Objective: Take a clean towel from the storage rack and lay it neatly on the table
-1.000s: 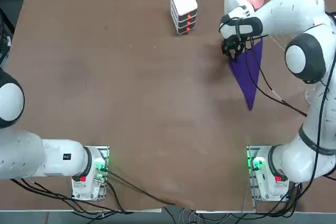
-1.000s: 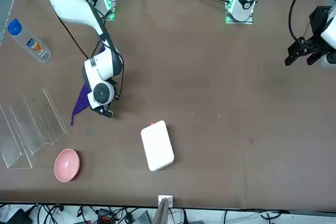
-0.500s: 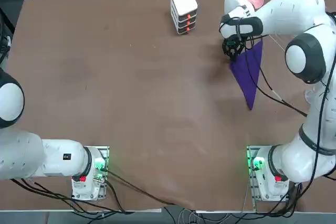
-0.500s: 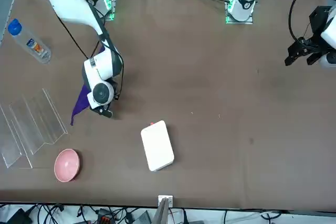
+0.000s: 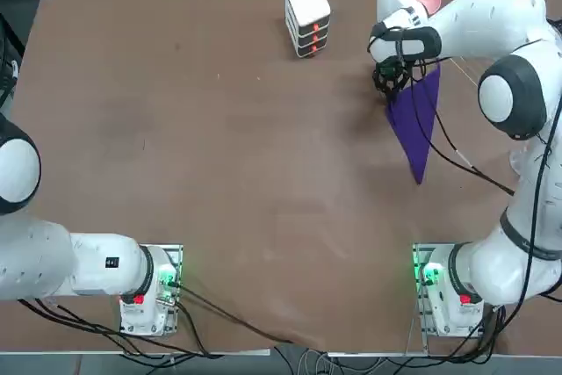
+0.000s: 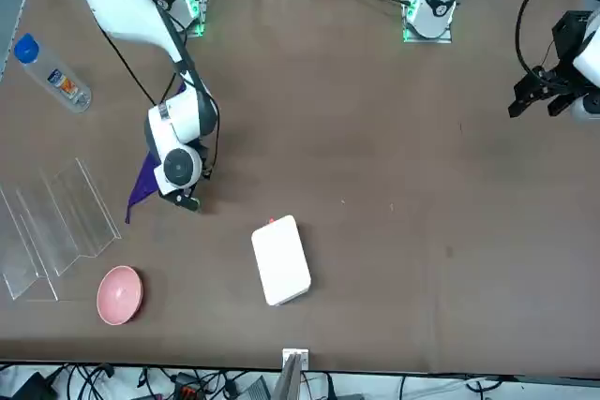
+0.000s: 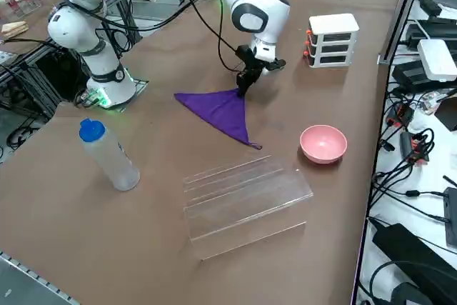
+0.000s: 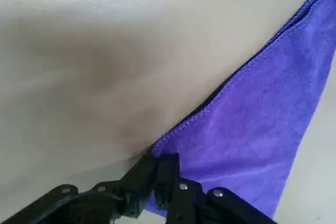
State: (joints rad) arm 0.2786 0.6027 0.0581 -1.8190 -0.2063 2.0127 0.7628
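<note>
The purple towel (image 5: 417, 120) lies on the brown table (image 5: 219, 129) as a long folded triangle, apart from the see-through storage rack (image 7: 243, 194). My right gripper (image 5: 390, 83) stands low over the towel's corner nearest the white box, shut on that corner. In the wrist view the black fingertips (image 8: 167, 162) pinch the hemmed edge of the towel (image 8: 262, 129). In the right side view the gripper (image 7: 243, 88) slants down at the tip of the towel (image 7: 221, 113). From the front, the towel (image 6: 143, 183) shows only partly behind the gripper (image 6: 187, 200).
A pink bowl (image 7: 323, 143) sits beside the rack at the table's far right. A white stacked box with orange marks (image 5: 307, 15) stands near the far edge. A plastic bottle with a blue cap (image 7: 107, 155) stands by the right edge.
The fingers have drawn together on the towel's corner. The hand has edged slightly toward the right edge; the towel's body lies as before.
</note>
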